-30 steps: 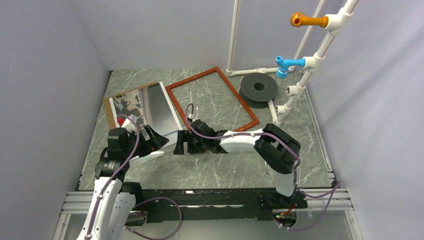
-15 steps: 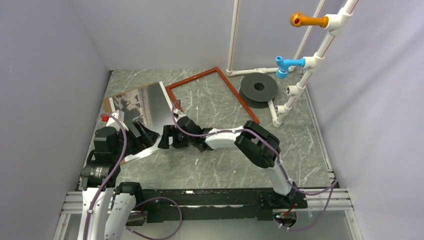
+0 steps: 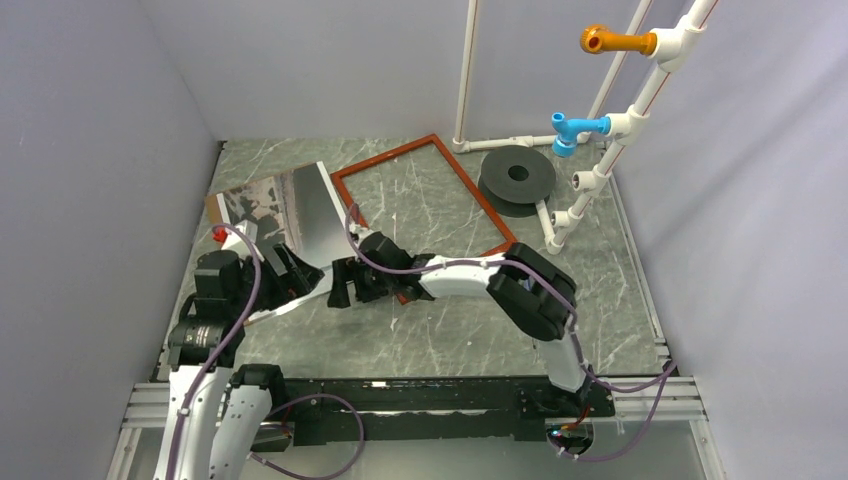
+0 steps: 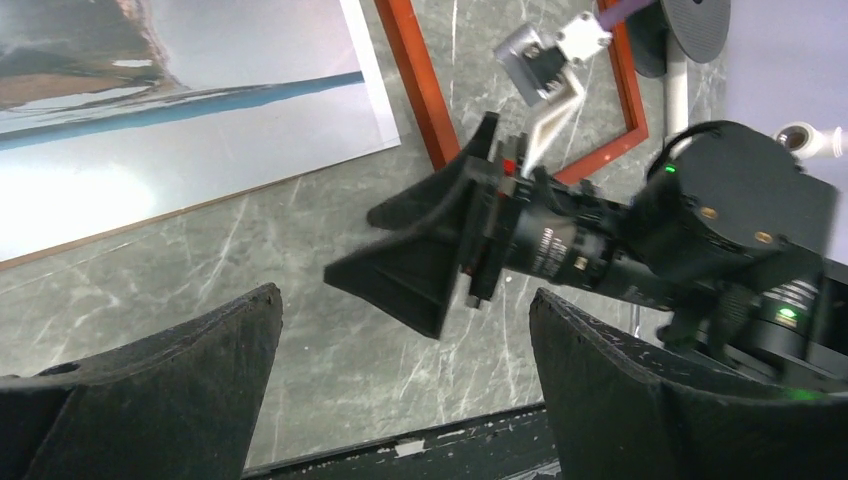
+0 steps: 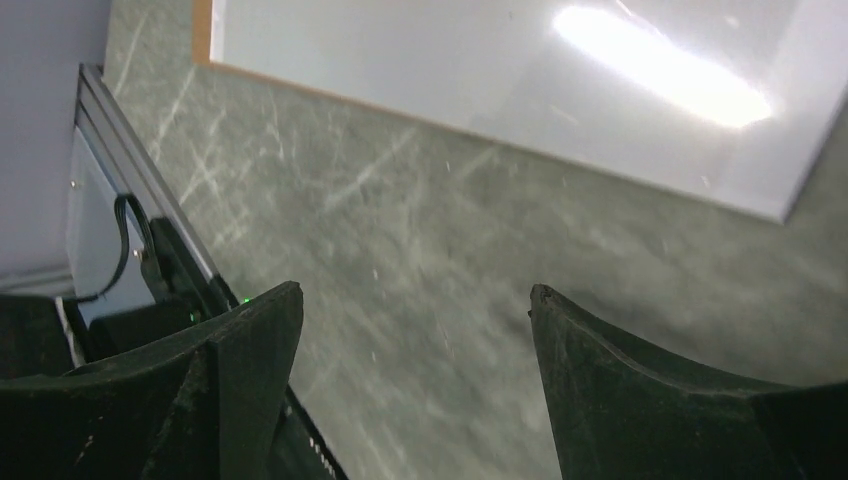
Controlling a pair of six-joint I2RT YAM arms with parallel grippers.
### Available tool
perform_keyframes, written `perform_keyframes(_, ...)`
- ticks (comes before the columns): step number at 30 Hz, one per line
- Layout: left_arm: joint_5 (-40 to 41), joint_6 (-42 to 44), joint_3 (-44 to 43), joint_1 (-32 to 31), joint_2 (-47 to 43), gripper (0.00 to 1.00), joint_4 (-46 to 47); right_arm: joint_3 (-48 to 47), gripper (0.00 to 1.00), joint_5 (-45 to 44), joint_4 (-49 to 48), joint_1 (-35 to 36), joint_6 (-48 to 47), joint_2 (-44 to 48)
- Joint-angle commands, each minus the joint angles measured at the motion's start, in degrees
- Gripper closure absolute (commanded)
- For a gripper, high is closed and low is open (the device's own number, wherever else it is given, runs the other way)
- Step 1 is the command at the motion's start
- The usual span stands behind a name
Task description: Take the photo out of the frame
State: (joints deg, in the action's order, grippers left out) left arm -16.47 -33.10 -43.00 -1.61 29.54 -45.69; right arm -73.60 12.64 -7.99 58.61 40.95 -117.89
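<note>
Photo (image 3: 290,205) lies outside the frame (image 4: 417,85), extraction apparently complete; left pincer (image 4: 404,300) and right pincer (image 5: 415,300), both apart and empty, need only retreat.

From high at the near edge, our top view looks down toward the far side over the whole grey marbled tabletop (image 3: 430,330). Our left wrist view sits low and close, facing right and far, catching the right end effector (image 4: 365,245) and the thin reddish-brown wooden frame (image 4: 418,95). Our right wrist view faces left, closer still. All three share the large glossy photo sheet (image 3: 300,205).
</note>
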Motion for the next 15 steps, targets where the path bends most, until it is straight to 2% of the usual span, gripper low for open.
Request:
perform_keyframes(1, -4.85, -0.95, 2.33, -0.14, 2.0, 0.04, 6.69, 3.83, 0.15, -0.14, 5.36, -1.49, -5.72, 8.73)
perform_keyframes(5, -6.4, -2.71, 4.89, -0.07, 3.41, 0.05, 10.45, 1.75, 0.17, -2.75, 11.71, -4.39, -8.73, 9.14)
perform_keyframes(8, -7.93, -3.58, 6.8, -0.09, 5.9, 0.06, 14.29, -0.06, 0.22, -2.43, 12.06, -5.5, -8.65, 6.89)
perform_keyframes(11, -9.53, -2.34, 6.49, -0.12, 11.44, 0.06, 16.34, -2.4, 0.27, -2.79, 11.91, -6.05, -8.38, 4.12)
perform_keyframes(15, -6.72, 1.91, 2.64, -0.15, 19.51, 0.05, 15.21, -4.52, 0.35, -3.02, 11.2, -6.98, -7.91, 1.28)
